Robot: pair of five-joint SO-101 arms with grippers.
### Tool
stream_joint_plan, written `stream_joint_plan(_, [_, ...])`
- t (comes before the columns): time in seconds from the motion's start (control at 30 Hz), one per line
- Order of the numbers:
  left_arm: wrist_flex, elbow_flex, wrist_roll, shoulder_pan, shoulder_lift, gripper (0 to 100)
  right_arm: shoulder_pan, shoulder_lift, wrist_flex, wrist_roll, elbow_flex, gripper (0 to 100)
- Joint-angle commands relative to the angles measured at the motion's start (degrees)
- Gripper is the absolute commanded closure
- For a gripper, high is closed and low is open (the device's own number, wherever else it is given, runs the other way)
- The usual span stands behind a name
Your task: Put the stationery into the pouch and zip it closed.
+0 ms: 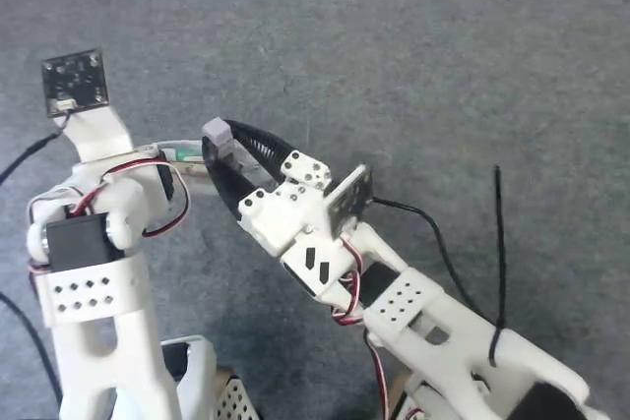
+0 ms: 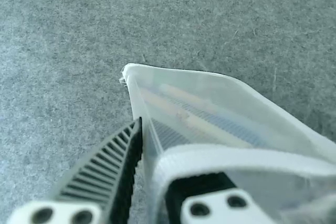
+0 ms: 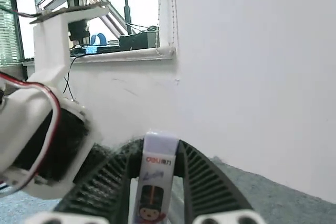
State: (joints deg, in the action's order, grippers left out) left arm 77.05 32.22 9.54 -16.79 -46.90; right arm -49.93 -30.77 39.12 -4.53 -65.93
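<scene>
Step in hand: getting the eraser into the pouch; zip not yet dealt with (my reading, not something seen)
Left claw (image 2: 152, 156): clamped on one edge of the pouch (image 2: 226, 114), a ribbed finger (image 2: 113, 169) pressed against the outside of the clear wall
Pouch: see-through plastic, left of centre over the grey desk (image 1: 443, 66); in the high view mostly hidden behind the two arms; cannot tell whether it rests on the desk or hangs just off it
Contents so far: long thin items (image 2: 184, 111) already lie inside along the pouch wall
Right claw (image 3: 157, 153): closed on the eraser (image 3: 154, 187), which stands upright between the black ribbed fingers, its top poking past the fingertips
Eraser position: in the high view it sits just to the right of the visible strip of pouch, close to the left claw
Pouch mouth: how far it gapes is not shown
To do it well: line the eraser's long side up with the opening, lead with its narrow end, and let go only once most of it is past the rim; the left claw should hold firm so the mouth does not fold shut
Risk: soft wall may buckle under a push, or the eraser may catch on the rim and drop onto the desk
</scene>
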Motion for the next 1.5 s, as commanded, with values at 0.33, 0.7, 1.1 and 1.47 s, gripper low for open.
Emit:
stream_joint_plan(0.33, [-2.3,-0.6,-0.8,0.1,-2.7,99,-3.2,5.4,9.1,10.6,-5.6,98.7])
stream_joint_plan(0.7, [-2.3,-0.6,-0.8,0.3,-2.7,99,-3.1,6.9,23.7,10.5,-5.8,99.1])
stream_joint_plan(1.1, [-2.4,-0.7,-0.8,0.3,-2.7,99,-1.8,21.4,35.2,13.2,-1.7,99.1])
stream_joint_plan(1.47, [-2.4,-0.6,-0.8,-0.1,-2.7,99,-1.9,25.5,35.2,18.4,-1.8,98.7])
